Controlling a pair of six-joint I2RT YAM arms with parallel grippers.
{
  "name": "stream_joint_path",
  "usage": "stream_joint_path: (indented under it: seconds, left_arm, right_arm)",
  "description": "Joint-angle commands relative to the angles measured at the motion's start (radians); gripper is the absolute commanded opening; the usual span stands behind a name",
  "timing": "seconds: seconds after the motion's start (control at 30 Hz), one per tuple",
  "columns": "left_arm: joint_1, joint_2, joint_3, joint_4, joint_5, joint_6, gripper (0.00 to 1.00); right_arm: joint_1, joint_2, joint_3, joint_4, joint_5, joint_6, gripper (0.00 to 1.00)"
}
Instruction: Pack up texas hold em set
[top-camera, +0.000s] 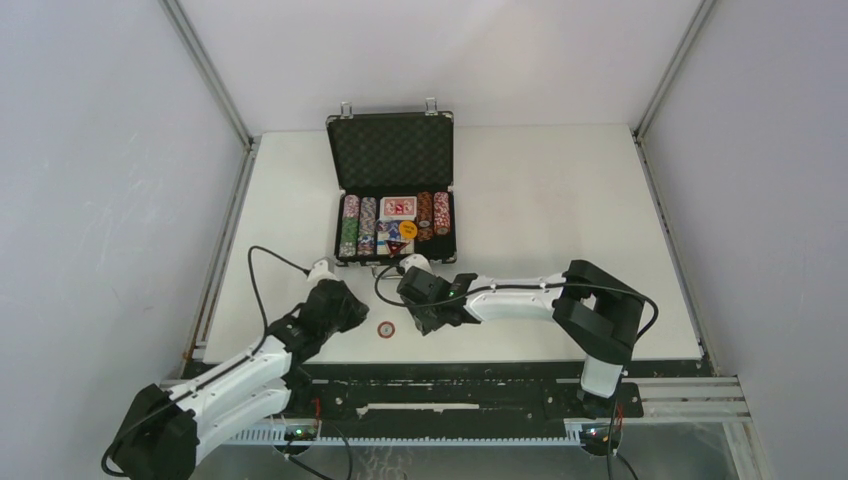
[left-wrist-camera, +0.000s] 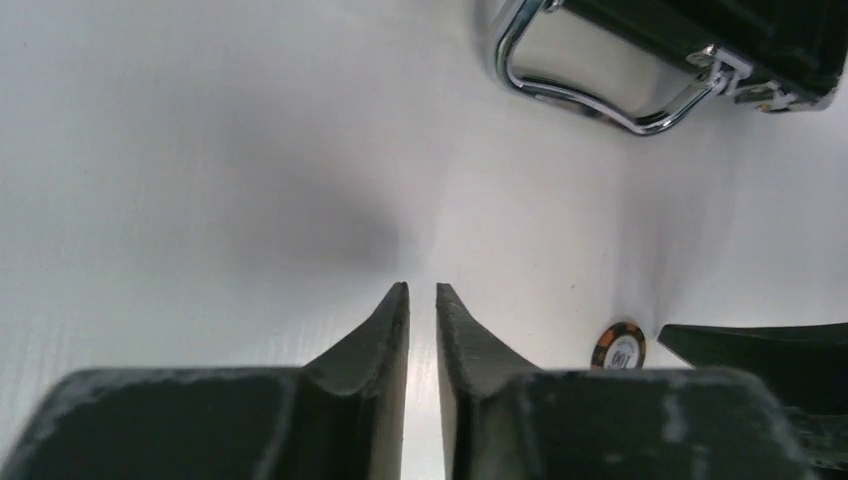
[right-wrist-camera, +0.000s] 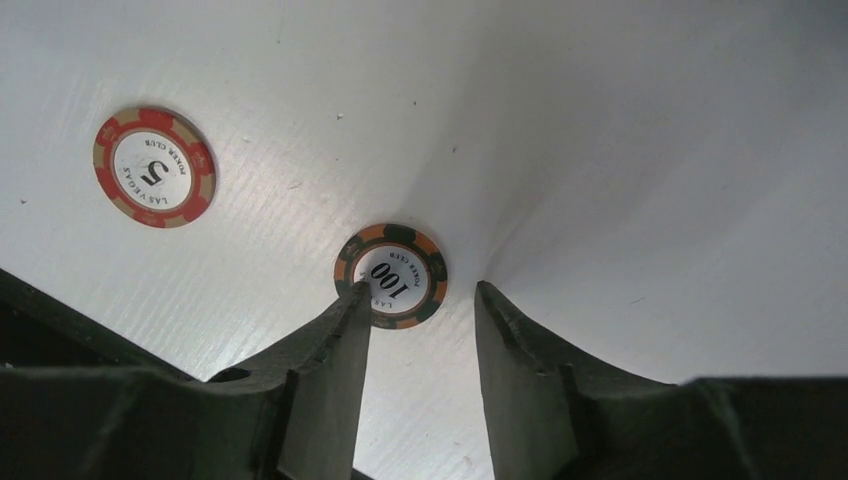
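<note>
**1. Left arm** (top-camera: 250, 370), near left. The left jaws are drawn in to a thin slit and hold nothing. They hang low over bare worktop (top-camera: 560, 220), on the near side of the case.

**2. Red chip** (right-wrist-camera: 154, 167), marked 5. It lies flat and loose on the worktop between the two arms, apart from both sets of jaws.

**3. Right arm** (top-camera: 510, 295), reaching leftward from the near right. The right jaws are parted to a moderate gap, empty, with their tips down at the worktop.

**4. Dark chip** (right-wrist-camera: 391, 276), orange-edged and marked 100. It lies flat just beyond the right jaws, off-centre to the gap, and one tip overlaps its rim. Contact cannot be told. In the top view the arm hides this chip.

**5. Handle** (left-wrist-camera: 590, 85), bright metal, on the case's near wall.

**6. Case** (top-camera: 350, 258), mid-worktop, open, with the lid (top-camera: 390, 150) standing up at the far side. It holds chip rows (top-camera: 349, 228) left and right, a red card deck (top-camera: 398, 206) and a yellow button (top-camera: 408, 229).

**Step in hand (judged):** gathering stray chips, with the 100 chip up for pickup.

**Next move (judged):**
- The right jaws need to centre so both tips straddle the rim.
- They then need to close on a thin edge lying flush on a smooth surface, so a slip is likely.
- The chip then goes to a row in the case.

**Not made out:**
- the dice
- the items beside the button
- whether any row has room
</note>
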Motion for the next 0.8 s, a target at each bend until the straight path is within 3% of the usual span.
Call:
stream_joint_path:
  seconds: [0.0, 0.2, 0.27, 0.53, 0.77]
  left_arm:
    - [-0.012, 0.039, -0.005, 0.028, -0.009, -0.023, 0.31]
    - [-0.012, -0.021, -0.025, 0.028, 0.002, -0.024, 0.62]
    - [-0.012, -0.040, -0.026, 0.013, -0.008, -0.016, 0.68]
    - [-0.012, -0.069, -0.038, -0.002, -0.016, -0.012, 0.72]
    - [-0.012, -0.116, -0.046, -0.027, -0.023, -0.006, 0.73]
  right_arm:
    - [-0.009, -0.043, -0.008, 0.052, -0.017, -0.012, 0.52]
    - [-0.004, -0.082, 0.001, 0.044, 0.008, -0.013, 0.45]
    - [-0.008, -0.074, 0.012, 0.045, 0.009, -0.016, 0.44]
    - [-0.020, 0.047, 0.098, 0.041, 0.013, -0.025, 0.38]
    - [-0.018, 0.047, 0.067, 0.044, 0.006, 0.000, 0.32]
